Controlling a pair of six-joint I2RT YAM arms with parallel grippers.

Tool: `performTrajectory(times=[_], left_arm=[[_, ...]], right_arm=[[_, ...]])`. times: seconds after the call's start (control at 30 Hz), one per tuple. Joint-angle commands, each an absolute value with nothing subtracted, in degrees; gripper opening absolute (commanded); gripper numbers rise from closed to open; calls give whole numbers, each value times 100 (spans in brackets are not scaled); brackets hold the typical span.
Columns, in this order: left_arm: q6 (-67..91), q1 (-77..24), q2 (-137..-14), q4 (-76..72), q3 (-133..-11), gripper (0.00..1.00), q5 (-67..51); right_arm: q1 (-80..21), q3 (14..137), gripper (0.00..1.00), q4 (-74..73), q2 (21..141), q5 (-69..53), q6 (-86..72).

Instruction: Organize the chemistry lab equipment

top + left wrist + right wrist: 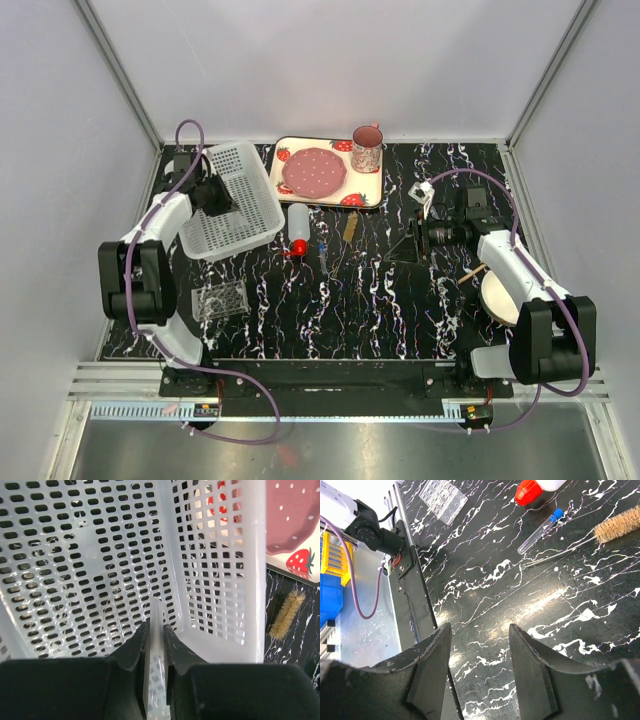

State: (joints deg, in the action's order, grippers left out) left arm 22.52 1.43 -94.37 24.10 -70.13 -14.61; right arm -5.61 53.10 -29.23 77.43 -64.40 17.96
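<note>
My left gripper [216,196] [156,626] is shut on a thin clear plastic pipette over a white perforated basket [240,195] [90,555], which sits tilted at the table's left. A white bottle with a red cap [297,229] [532,487] lies mid-table. Beside it are a blue-capped clear tube [323,252] [540,530] and a tan bristle brush [350,226] [619,524] [287,615]. The clear grid rack [220,298] [442,499] rests near the left arm's base. My right gripper [408,246] [480,630] hovers open over bare tabletop right of the tube, with nothing between its fingers.
A strawberry-printed tray [372,190] [300,562] with a pink plate [314,172] and mug [367,148] stands at the back. A cream bowl [497,296] sits under the right arm, a tan stick [472,270] at its rim. White walls enclose the table.
</note>
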Motion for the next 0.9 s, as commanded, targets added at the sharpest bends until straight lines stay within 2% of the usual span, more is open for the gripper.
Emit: performTrajectory(times=[0.0,0.1,0.2,0.23,0.4,0.77,0.83,0.87], left_arm=[[2391,185,-9895,2347,-7541,2,-1872],[2443,202,-10195,2347,-7681,7,-1898],[2470,211,-10327,2390,-7822,20,-1881],[2487,228,-10318,2408,-7866,33,-1907],[2452,272,-9933,2435,-7814,59,-1916],[1890,343,-7323,2013,-6242,90,-1310],[1854,369,-6743,1969,-5821,98,-1301],[1889,447,-6559,1899,-5670,99,-1353]], right_arm=[[-536,5326,56,-2927,7682,-6346,1969],[-527,5335,56,-2936,7699,-6311,1995],[-527,5326,56,-2953,7699,-6258,2021],[-510,5317,56,-2971,7691,-6223,2048],[-475,5291,56,-2997,7647,-6126,2109],[-150,5168,61,-3103,7260,-5652,2452],[-141,5150,63,-3111,7190,-5494,2487],[-141,5159,64,-3120,7172,-5450,2487]])
